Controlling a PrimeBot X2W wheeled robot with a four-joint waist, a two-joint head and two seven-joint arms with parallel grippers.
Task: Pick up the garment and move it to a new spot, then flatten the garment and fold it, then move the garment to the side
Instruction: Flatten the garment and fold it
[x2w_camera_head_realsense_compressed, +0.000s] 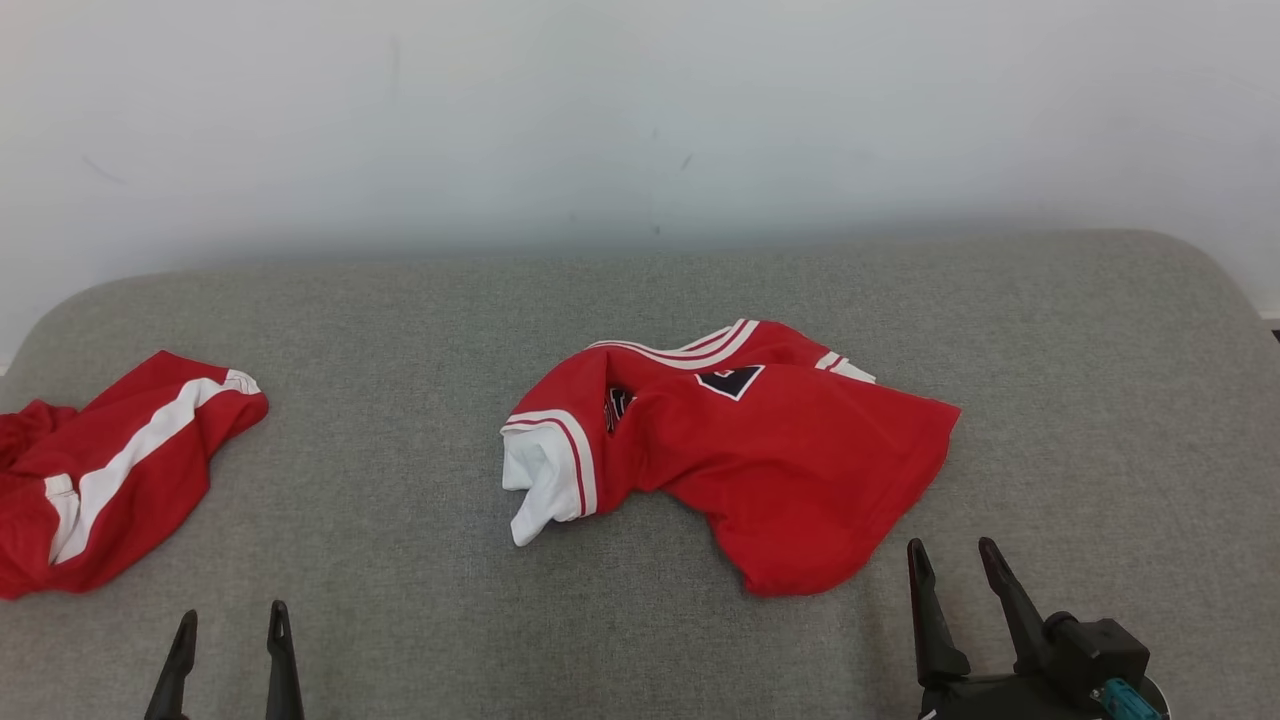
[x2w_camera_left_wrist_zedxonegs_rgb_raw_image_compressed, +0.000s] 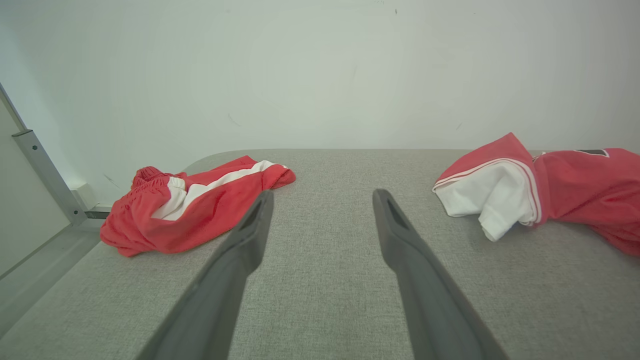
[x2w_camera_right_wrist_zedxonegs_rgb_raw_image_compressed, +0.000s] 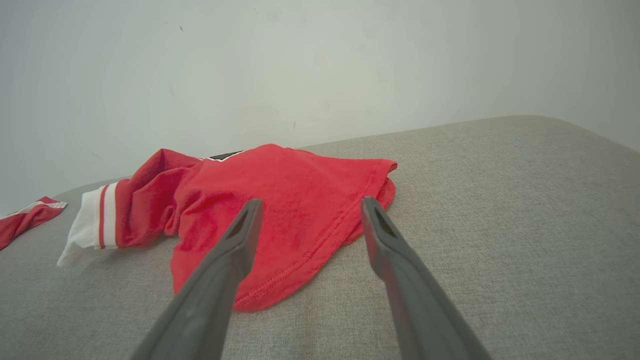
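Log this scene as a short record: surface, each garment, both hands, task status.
surface: grey fabric top, white wall behind
jersey: red, white trim, crumpled at centre, not flattened
shorts: red, white stripe, bunched at the robot's far left
left hand: open, empty, over bare fabric
right hand: open, empty, beside the jersey's near hem
status: nothing picked up yet

A crumpled red jersey-knit shirt (x2w_camera_head_realsense_compressed: 760, 450) with white-and-red striped trim and a dark patch lay bunched near the middle of the grey fabric surface (x2w_camera_head_realsense_compressed: 400, 320), its white lining turned out at the left end.
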